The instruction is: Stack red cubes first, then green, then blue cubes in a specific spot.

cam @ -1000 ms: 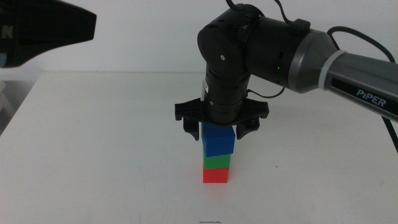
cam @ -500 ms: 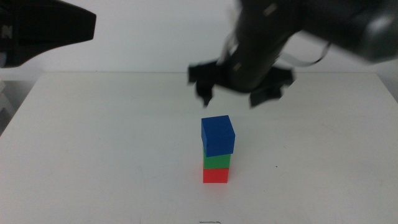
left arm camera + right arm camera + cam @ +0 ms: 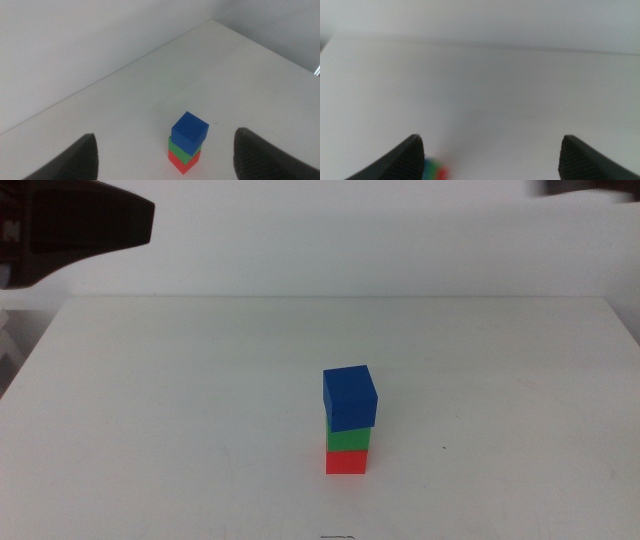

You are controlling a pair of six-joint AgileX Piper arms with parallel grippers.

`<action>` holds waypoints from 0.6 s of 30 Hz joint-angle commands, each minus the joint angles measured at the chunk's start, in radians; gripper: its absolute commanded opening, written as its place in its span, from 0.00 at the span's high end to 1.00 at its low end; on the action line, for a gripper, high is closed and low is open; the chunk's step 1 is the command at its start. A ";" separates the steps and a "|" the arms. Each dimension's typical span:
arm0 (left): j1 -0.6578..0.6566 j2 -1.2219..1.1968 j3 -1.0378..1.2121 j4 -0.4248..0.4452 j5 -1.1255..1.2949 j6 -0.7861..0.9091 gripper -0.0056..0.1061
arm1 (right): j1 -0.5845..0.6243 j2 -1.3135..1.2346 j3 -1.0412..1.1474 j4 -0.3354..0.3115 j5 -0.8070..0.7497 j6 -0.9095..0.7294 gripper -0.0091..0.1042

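**Three-cube tower stands free on the desk**

Your red cube [image 3: 347,462] sits at the bottom, on the patch of white desk [image 3: 180,410] chosen as the stacking spot, roughly midway between the left and right edges and nearer the front edge than the back. The green cube [image 3: 348,439] rests squarely on it, and the blue cube [image 3: 350,397] caps the tower. Note that the blue one is turned a little against the two below and overhangs slightly; it looks seated flat, so I judge the stack stable, and the colour order asked for looks complete.

Nothing touches the cubes. Your left gripper [image 3: 165,155] hangs well above and away from the tower, jaws spread wide with nothing between them, looking down on the stack from the left side of the desk. Your right gripper [image 3: 492,157] is also spread and empty, up above the desk; its view is blurred and catches the cubes only as a smear of colour. Keeping both arms clear makes sense: a brush against that twisted blue cube could topple it.
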 commanded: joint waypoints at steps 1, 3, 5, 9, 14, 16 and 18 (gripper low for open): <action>0.002 -0.002 -0.023 -0.038 -0.060 -0.005 0.13 | -0.113 -0.109 0.044 -0.001 -0.092 -0.043 0.19; 0.002 -0.002 -0.023 -0.038 -0.060 -0.005 0.13 | -0.185 -0.155 0.077 0.003 -0.095 -0.070 0.19; 0.002 -0.002 -0.023 -0.038 -0.060 -0.005 0.13 | -0.233 -0.187 0.094 0.009 -0.091 -0.096 0.19; 0.002 -0.002 -0.023 -0.038 -0.060 -0.005 0.13 | -0.245 -0.206 0.095 -0.007 -0.088 -0.109 0.19; 0.002 -0.002 -0.023 -0.038 -0.060 -0.005 0.13 | -0.245 -0.206 0.095 -0.009 -0.088 -0.109 0.19; 0.002 -0.002 -0.023 -0.038 -0.060 -0.005 0.13 | -0.245 -0.199 0.095 -0.008 -0.088 -0.109 0.19; 0.003 -0.015 -0.023 0.000 -0.097 -0.037 0.13 | -0.245 -0.199 0.095 -0.008 -0.088 -0.109 0.19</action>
